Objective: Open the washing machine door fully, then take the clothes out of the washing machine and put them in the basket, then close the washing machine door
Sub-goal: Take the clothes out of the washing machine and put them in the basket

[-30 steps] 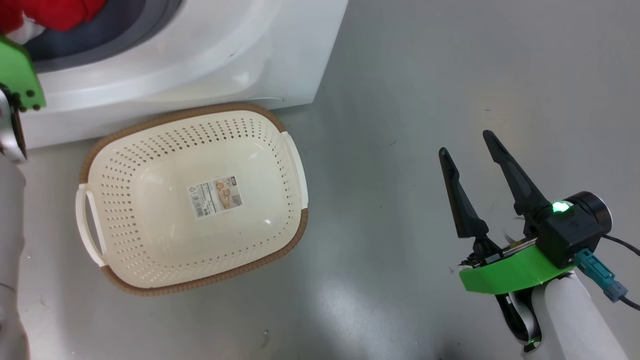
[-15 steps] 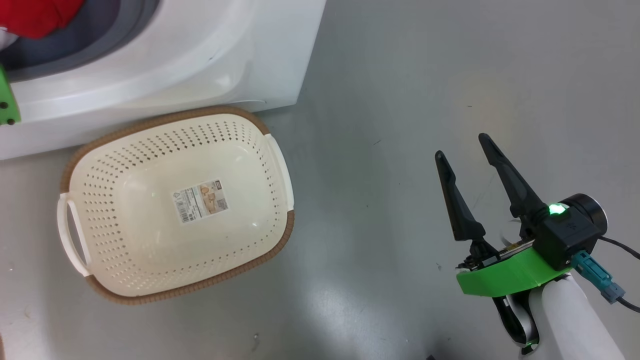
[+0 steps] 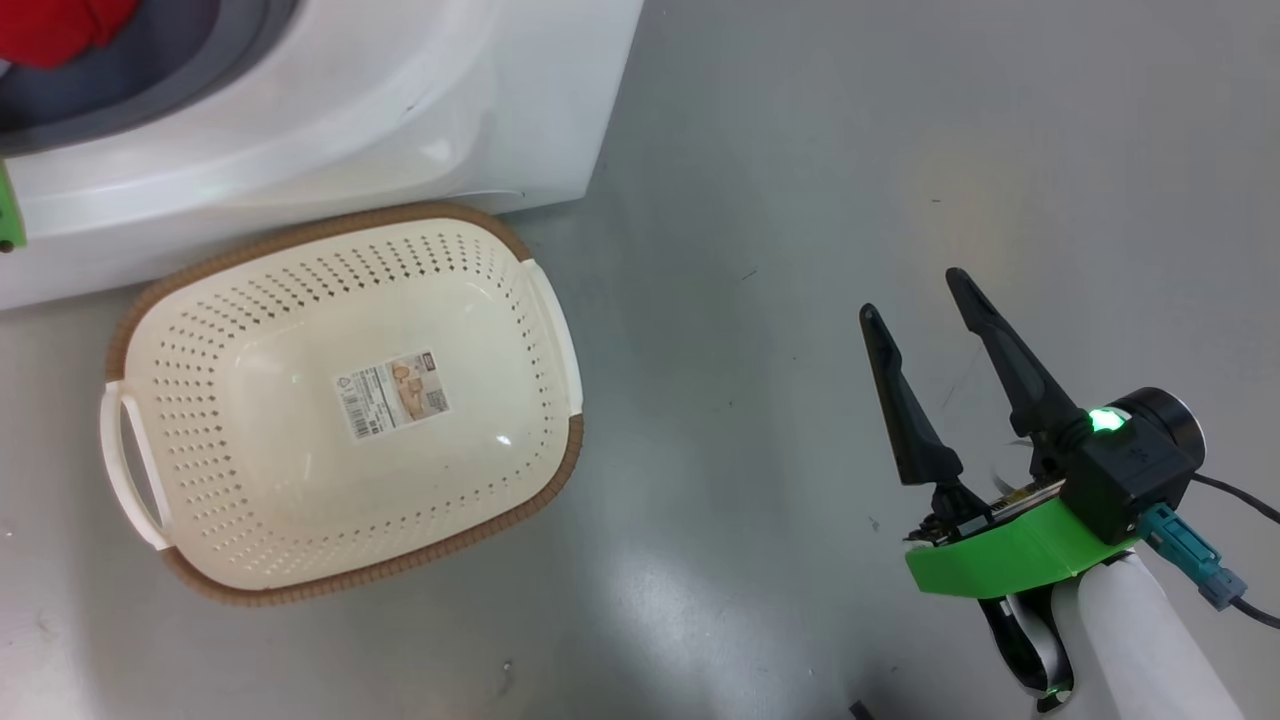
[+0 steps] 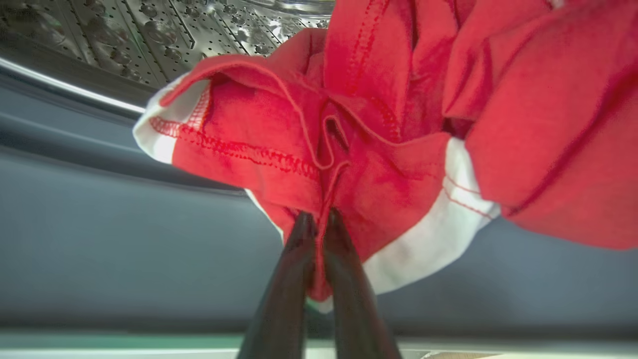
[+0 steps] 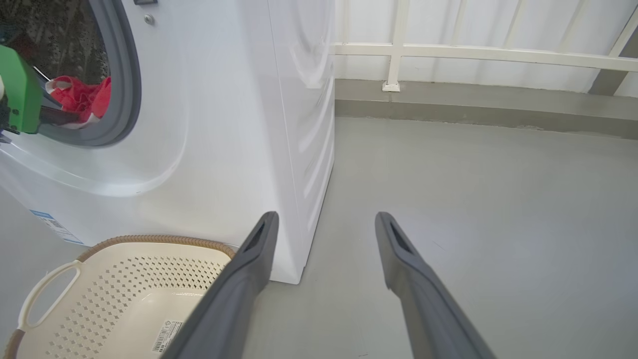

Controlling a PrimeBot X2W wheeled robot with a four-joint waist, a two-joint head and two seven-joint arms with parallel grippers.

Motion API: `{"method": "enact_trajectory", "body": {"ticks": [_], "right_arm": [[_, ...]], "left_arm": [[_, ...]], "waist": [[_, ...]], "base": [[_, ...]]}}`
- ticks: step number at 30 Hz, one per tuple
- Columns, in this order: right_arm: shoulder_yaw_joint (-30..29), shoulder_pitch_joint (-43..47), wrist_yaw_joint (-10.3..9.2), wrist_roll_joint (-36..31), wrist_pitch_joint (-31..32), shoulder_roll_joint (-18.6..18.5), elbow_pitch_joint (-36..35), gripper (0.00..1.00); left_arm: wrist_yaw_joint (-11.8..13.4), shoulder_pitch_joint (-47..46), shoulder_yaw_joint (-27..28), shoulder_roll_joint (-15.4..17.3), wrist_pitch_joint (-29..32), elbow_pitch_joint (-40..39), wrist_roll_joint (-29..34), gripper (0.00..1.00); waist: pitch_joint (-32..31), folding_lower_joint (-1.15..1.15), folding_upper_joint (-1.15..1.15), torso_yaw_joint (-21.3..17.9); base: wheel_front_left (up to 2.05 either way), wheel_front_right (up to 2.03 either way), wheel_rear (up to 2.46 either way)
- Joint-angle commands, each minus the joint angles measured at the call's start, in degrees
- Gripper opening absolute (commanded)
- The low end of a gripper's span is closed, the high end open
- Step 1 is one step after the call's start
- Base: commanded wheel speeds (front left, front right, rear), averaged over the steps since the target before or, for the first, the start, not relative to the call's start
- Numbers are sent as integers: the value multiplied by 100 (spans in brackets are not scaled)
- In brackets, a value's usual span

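Observation:
In the left wrist view my left gripper (image 4: 319, 217) is shut on a fold of the red clothes (image 4: 398, 124), which have white trim and hang over the grey gasket (image 4: 124, 199) below the steel drum (image 4: 149, 30). The white washing machine (image 3: 400, 110) stands at the upper left, with the clothes (image 3: 60, 25) in its mouth. In front of it the cream basket (image 3: 330, 222) sits on the floor holding nothing. My right gripper (image 3: 910, 292) hangs open over bare floor to the basket's right. The washing machine door is out of view.
Grey floor (image 3: 800, 150) stretches to the right of the machine. In the right wrist view a white railing (image 5: 473, 52) and a low kerb run along the back, and the basket (image 5: 124, 279) lies at the lower left beside my open right gripper (image 5: 326, 215).
The head camera has turned, sliding the machine and basket left in the picture. My left gripper has gone from open to shut. The right gripper has stayed open.

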Motion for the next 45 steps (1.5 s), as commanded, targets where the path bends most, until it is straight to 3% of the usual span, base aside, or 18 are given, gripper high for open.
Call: {"method": "enact_trajectory", "body": {"ticks": [1,19,23,32,45], "right_arm": [[113,157,36,39,-36,2,-140,100],[132,50,36,99,-36,2,-48,100],[121,31,36,88,-36,2,-22,100],[45,33,36,74,-36,2,38,100],[-16,122,36,27,-36,2,139,100]], "left_arm": [[-41,-39,33,298,-54,-73,-23,0],[-328,197,262,76,-1645,-498,-541,0],[-374,416,362,63,-1707,-827,-658,0],[-538,1474,723,-90,-1714,-2467,-825,0],[-763,2539,1035,-436,-1715,-3615,-828,0]], "waist": [[5,0,0,9],[-115,0,0,209],[-221,0,0,261],[-507,0,0,371],[-1045,0,0,523]], "base": [[0,0,0],[0,0,0],[0,0,0],[0,0,0],[0,0,0]]}}
